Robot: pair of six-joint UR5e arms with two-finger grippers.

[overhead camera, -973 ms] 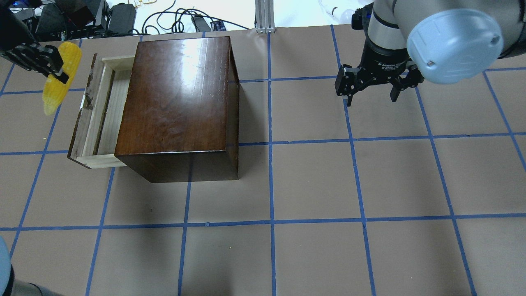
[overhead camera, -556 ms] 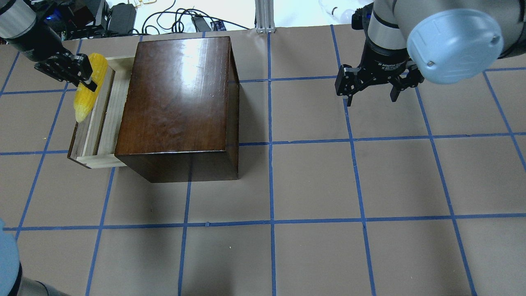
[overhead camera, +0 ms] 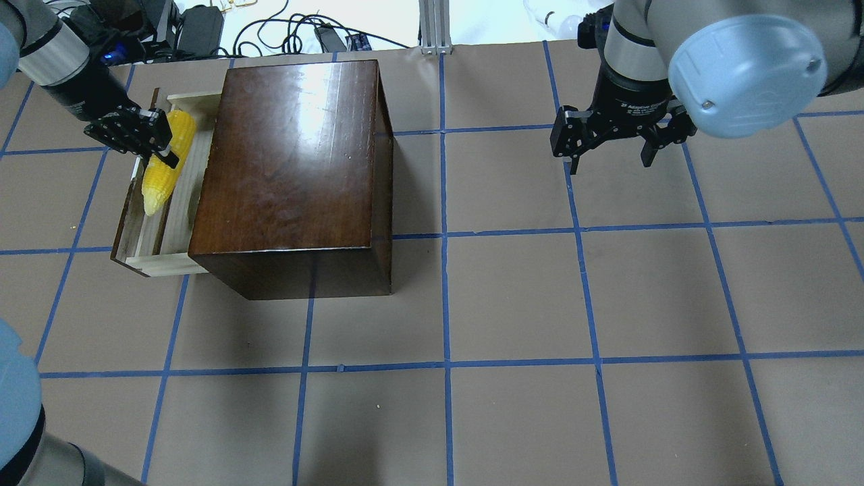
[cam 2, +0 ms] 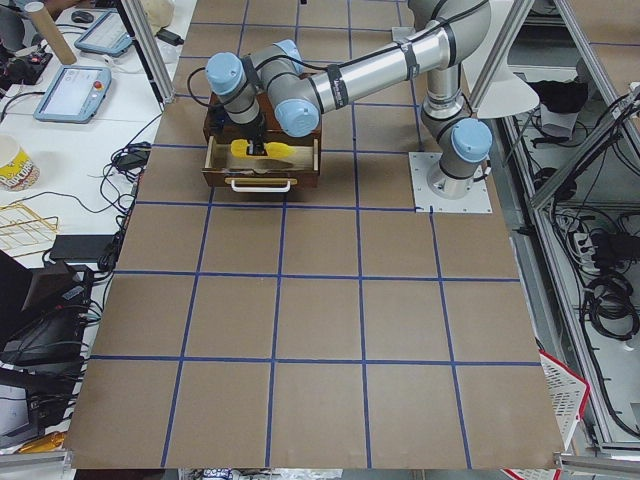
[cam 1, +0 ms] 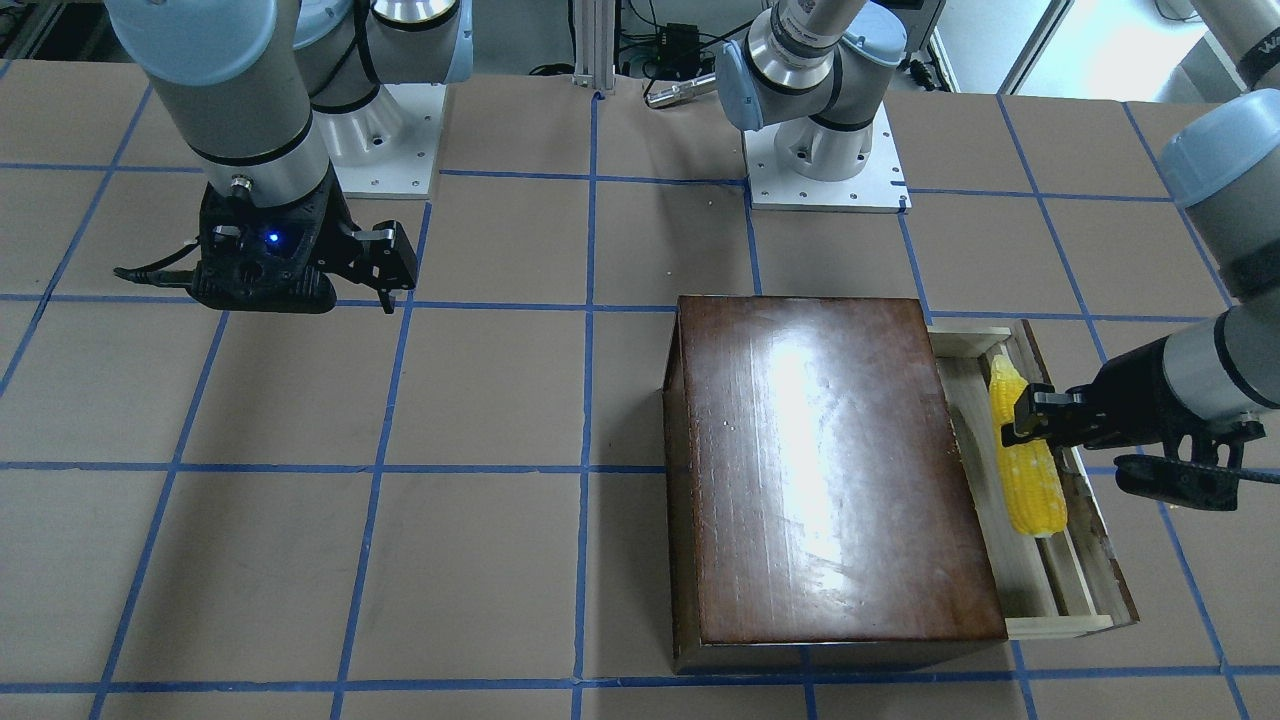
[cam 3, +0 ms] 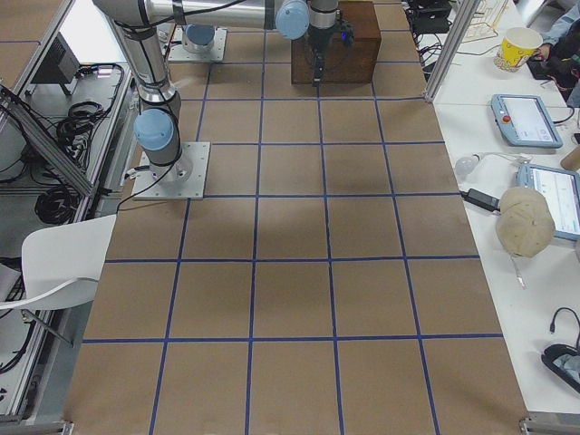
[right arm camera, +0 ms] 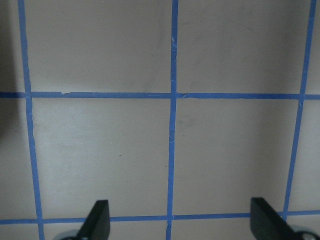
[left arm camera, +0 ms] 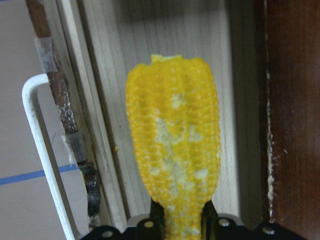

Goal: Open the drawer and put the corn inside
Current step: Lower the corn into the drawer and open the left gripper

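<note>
The drawer (overhead camera: 160, 264) stands pulled out of the left side of the dark-brown box (overhead camera: 297, 155), its pale tray open and its whitish handle (left arm camera: 42, 165) outward. My left gripper (overhead camera: 166, 140) is shut on the yellow corn (overhead camera: 160, 177) and holds it lengthwise over the tray, between the front panel and the box. I cannot tell whether the corn touches the tray floor. The corn (cam 1: 1026, 475) and the left gripper (cam 1: 1030, 415) also show in the front view and the left wrist view (left arm camera: 172, 150). My right gripper (overhead camera: 611, 160) hangs open and empty over the table, well right of the box.
Cables and power bricks (overhead camera: 202, 27) lie beyond the table's far edge, with an aluminium post (overhead camera: 435, 27) at its middle. Blue tape lines grid the brown table top (overhead camera: 513, 297). The arm bases (cam 1: 825, 160) stand at the robot's side.
My left gripper has carried the corn rightward and down, from outside the drawer's front panel to over the tray. The right arm has not moved.
</note>
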